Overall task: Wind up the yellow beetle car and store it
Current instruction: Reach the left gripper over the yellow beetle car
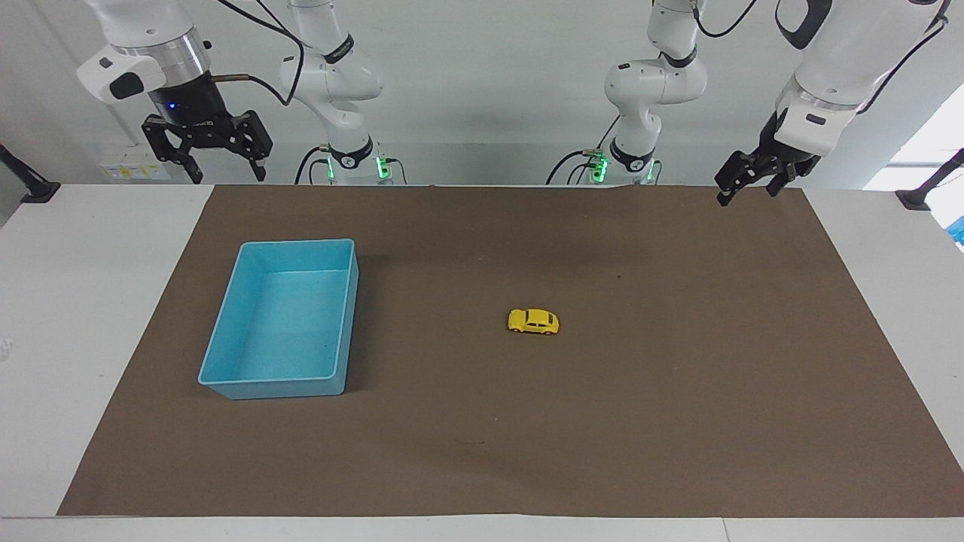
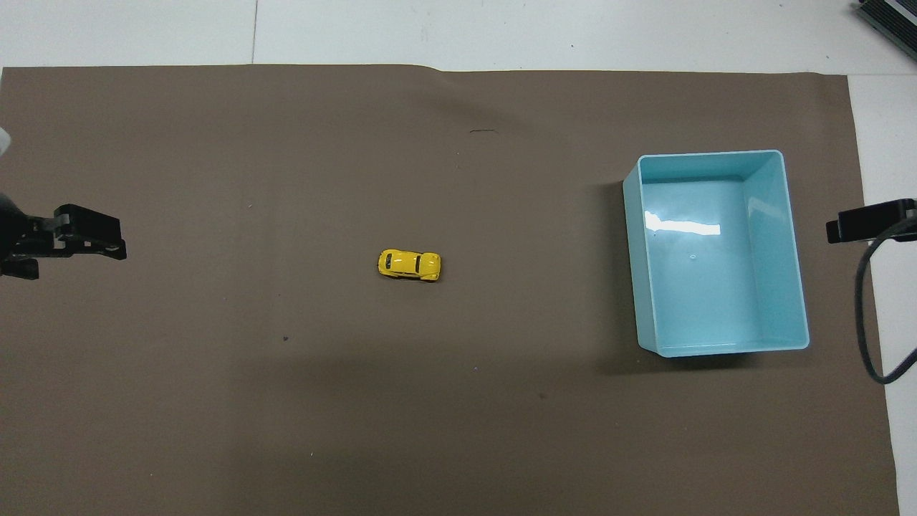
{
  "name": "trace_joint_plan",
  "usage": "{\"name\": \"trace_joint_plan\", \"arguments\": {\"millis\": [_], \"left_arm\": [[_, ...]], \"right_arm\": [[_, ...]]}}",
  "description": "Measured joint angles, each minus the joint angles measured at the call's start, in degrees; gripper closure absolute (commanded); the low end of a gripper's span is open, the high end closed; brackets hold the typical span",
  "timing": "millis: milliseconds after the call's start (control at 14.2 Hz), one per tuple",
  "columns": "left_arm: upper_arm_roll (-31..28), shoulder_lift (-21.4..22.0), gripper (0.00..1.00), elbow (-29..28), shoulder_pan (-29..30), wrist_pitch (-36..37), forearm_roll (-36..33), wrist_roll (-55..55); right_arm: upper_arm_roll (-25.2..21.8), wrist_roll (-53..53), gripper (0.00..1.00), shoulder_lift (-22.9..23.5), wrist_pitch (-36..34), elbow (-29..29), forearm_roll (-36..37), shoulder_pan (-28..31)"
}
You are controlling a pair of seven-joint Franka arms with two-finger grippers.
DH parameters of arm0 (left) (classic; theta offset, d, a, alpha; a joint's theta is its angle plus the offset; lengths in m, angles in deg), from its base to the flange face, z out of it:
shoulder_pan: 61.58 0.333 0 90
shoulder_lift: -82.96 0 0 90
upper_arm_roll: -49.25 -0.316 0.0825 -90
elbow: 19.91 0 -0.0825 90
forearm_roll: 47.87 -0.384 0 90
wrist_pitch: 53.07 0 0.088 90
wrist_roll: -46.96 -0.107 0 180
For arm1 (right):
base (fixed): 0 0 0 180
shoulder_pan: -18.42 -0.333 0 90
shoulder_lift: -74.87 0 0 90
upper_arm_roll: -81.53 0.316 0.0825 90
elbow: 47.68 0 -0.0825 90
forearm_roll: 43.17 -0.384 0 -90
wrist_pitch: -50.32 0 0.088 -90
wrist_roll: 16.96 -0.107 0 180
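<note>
**Here, a toy car is sitting alone while two robot arms are hanging above the table**

Here the yellow beetle car [image 1: 534, 322] is resting on its wheels on a brown mat [image 1: 678, 391], roughly at the middle of the mat, lying lengthwise along the line between the two arms' ends of the table. Nothing is touching it.

The left gripper [image 1: 745, 192] is hanging in the air over the mat's edge nearest the robots, at the left arm's end of the table. Its two black fingers are standing apart and pointing down and slightly tilted, with nothing between them. The car is lying well apart from these fingers, out toward the middle of the mat.

The right gripper [image 1: 226, 175] is hanging in the air over the robots' edge of the table at the right arm's end, waiting. Its fingers are also spread apart and pointing straight down, holding nothing. A light blue plastic tray [image 1: 226, 331], rectangular and open-topped, is sitting on the mat well below these fingers and farther from the robots than they are hovering. The tray is holding nothing visible.

The car is lying between the two grippers' ends of the table, well apart from the tray and from both pairs of fingers. In the overhead view only the tips of the left gripper [image 2: 86, 233] and right gripper [image 2: 867, 221] are showing at the sides.
</note>
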Motion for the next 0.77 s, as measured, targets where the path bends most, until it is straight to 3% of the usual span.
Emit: {"name": "trace_joint_plan", "arguments": {"millis": [772], "left_arm": [[0.6, -0.4, 0.00, -6.3, -3.7, -7.5, 0.2, 24.7]], "right_arm": [[0.0, 0.0, 0.00, 0.0, 0.0, 0.0, 0.0, 0.0]]}}
